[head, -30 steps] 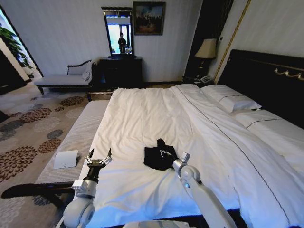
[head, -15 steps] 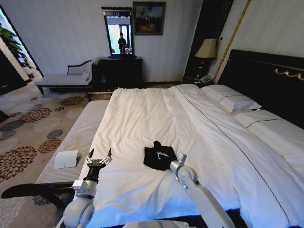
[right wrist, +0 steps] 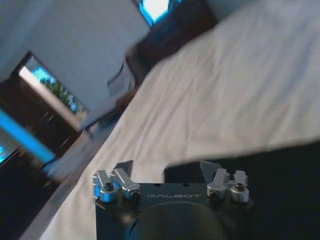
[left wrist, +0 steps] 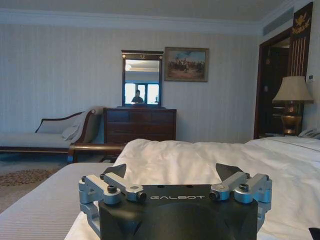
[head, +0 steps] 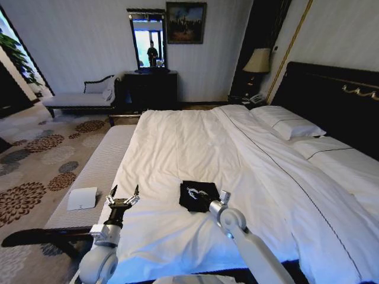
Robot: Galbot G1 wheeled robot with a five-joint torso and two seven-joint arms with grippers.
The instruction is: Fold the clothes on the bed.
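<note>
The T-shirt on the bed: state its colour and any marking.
Black with no visible marking, seen best in the head view: the T-shirt lies on the white bed.

The bed (head: 195, 148) fills the centre and right of the frame. On its white duvet, lower centre, lies the folded black T-shirt (head: 195, 195); pillows (head: 287, 124) sit upper right.

We see no lettering on the black T-shirt (head: 196, 195) in the head view. Our right gripper (head: 217, 201) covers the shirt's near corner there. In the right wrist view the T-shirt (right wrist: 280, 175) runs off the picture's edge and the room beyond the bed (right wrist: 240, 80) is blurred. The bed's (head: 195, 148) near end is hidden behind our arms.
</note>
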